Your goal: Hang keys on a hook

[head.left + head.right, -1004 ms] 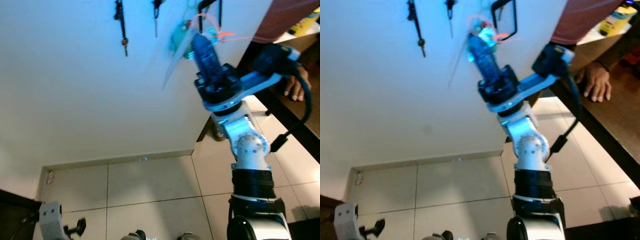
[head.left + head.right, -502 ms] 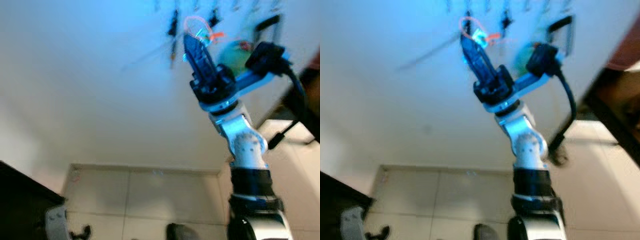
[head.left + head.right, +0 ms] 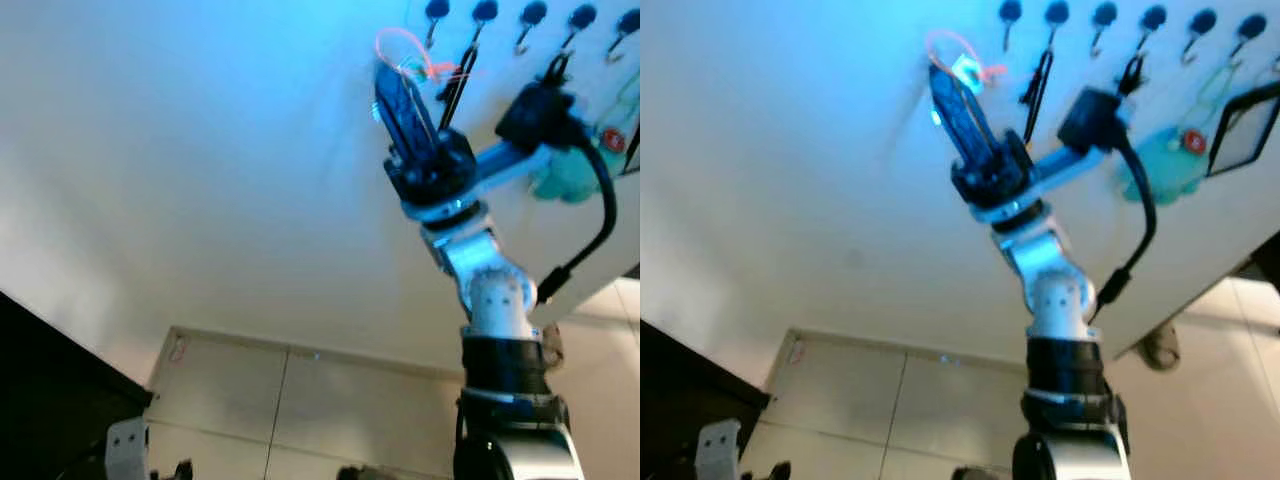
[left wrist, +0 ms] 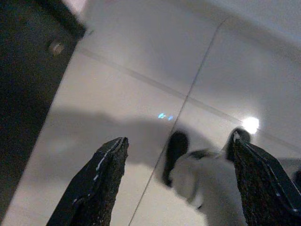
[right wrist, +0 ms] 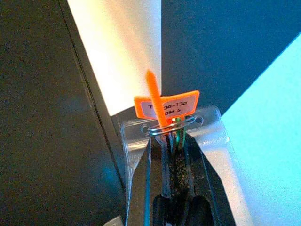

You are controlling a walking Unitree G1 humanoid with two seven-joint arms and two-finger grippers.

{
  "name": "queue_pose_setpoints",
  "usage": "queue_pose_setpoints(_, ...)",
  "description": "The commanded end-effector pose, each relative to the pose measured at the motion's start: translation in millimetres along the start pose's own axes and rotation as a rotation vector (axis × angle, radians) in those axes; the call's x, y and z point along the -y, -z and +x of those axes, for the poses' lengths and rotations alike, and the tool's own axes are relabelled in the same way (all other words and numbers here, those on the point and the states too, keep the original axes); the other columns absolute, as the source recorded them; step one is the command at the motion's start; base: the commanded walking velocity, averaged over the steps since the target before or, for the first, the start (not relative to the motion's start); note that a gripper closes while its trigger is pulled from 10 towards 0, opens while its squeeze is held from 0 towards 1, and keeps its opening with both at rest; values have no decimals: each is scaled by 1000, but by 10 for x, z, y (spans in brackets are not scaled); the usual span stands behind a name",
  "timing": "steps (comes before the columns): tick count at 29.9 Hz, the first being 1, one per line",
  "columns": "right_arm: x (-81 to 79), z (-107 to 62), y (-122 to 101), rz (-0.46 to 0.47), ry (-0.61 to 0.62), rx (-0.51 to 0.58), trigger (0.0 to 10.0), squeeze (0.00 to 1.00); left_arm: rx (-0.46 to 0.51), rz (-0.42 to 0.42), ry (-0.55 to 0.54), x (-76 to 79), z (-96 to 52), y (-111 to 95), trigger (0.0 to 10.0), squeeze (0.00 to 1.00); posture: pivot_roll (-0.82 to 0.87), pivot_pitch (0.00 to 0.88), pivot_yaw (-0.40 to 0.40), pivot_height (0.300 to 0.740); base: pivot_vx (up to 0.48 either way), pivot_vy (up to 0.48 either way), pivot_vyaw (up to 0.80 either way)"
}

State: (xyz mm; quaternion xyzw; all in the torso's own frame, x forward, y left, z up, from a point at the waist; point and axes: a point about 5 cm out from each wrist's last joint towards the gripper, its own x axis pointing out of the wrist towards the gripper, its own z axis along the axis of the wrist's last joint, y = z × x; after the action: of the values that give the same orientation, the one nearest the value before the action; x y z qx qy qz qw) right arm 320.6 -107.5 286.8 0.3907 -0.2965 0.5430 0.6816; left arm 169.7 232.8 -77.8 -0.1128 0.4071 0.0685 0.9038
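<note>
The right claw (image 5: 167, 188) is raised toward the wall, its fingers pinched narrow on the keys (image 5: 175, 136) with their orange tag (image 5: 164, 104), just below and left of the row of hooks (image 3: 1105, 18)

The left claw (image 4: 176, 183) hangs idle with its fingers spread wide over the floor (image 4: 141, 61)

Both head views carry a strong blue cast across the white wall (image 3: 200, 150), brightest toward the top and fading to a duller grey lower down. The raised right arm (image 3: 1040, 250) is soft with motion blur, and so are the hooks (image 3: 1105, 15) near the top edge. The bottom left corner falls into near black. In the left wrist view the tiled floor (image 4: 141, 56) is dim and hazy, with one small hot glare spot (image 4: 250, 125) (a lamp reflection). The right wrist view is sharper, split between deep shadow and warm, overexposed light.
</note>
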Motion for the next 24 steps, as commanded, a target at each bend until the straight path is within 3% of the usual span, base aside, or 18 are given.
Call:
queue_pose_setpoints(1, -36, 48, 59, 25, -26, 1, 0, 0, -42, 3, -15, -58, -49, 135, 10000, 0, -18, 82, 74, 740, 247, 0, 0)
queue_pose_setpoints(3, -36, 48, 59, 25, -26, 1, 0, 0, -42, 3, -15, -58, -49, 135, 10000, 0, -18, 82, 74, 740, 247, 0, 0)
queue_pose_setpoints(5, -17, -41, -123, -15, 34, 98, 0, 0, -64, 16, 50, 43, -40, 190, 10000, 0, -23, 83, 70, 740, 246, -409, 0)
queue_pose_setpoints(8, 0, -80, -205, -36, 71, 138, 0, 0, -65, -3, 56, 68, -41, 213, 10000, 0, -24, 85, 70, 740, 246, -272, 0)
queue_pose_setpoints(24, 84, -106, -200, -37, 152, 171, 0, 0, -65, -6, 45, 55, -53, 242, 10000, 0, -20, 101, 67, 740, 15, 0, 0)
